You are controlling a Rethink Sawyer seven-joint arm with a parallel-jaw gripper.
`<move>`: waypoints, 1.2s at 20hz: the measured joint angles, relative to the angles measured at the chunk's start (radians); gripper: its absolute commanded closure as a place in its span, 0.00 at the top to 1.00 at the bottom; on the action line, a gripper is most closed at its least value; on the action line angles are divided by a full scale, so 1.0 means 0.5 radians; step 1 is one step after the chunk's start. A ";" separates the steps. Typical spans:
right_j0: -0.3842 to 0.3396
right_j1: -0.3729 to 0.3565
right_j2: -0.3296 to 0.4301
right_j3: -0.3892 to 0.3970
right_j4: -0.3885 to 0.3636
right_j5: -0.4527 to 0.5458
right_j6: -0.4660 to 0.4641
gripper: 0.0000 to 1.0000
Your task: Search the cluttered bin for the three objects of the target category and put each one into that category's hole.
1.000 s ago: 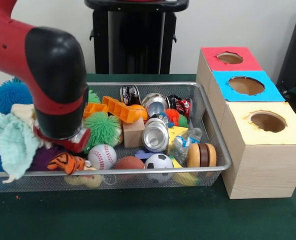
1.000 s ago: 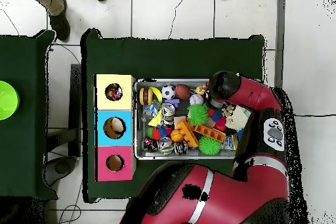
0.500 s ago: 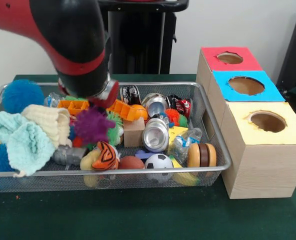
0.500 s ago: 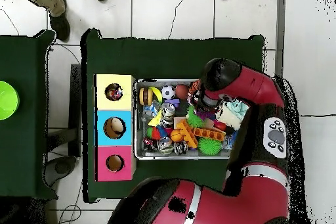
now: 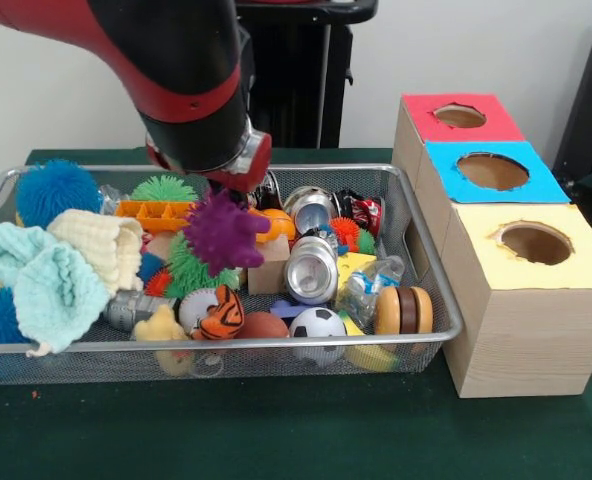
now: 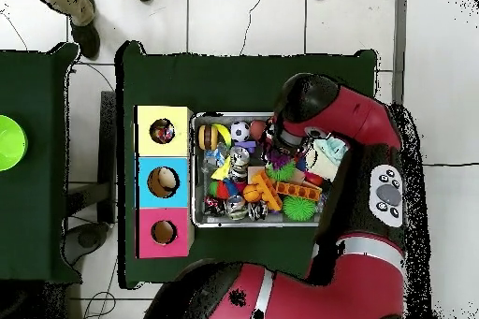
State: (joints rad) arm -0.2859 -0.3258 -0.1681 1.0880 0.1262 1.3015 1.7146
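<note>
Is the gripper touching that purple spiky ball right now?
Touching: in the front view the purple spiky ball hangs directly under the gripper, raised above the toys.

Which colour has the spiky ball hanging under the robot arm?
Purple; the spiky rubber ball shows best in the front view.

arm (image 5: 176, 70) low over bin, pincer hidden
</note>
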 measured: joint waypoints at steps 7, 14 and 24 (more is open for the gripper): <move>0.046 0.000 0.000 0.003 0.041 0.000 0.000 1.00; 0.063 -0.049 0.000 0.096 0.068 -0.076 0.000 1.00; -0.069 -0.167 -0.064 0.205 -0.385 -0.539 0.000 1.00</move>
State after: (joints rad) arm -0.3207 -0.4096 -0.2002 1.1906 -0.0665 1.0321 1.7144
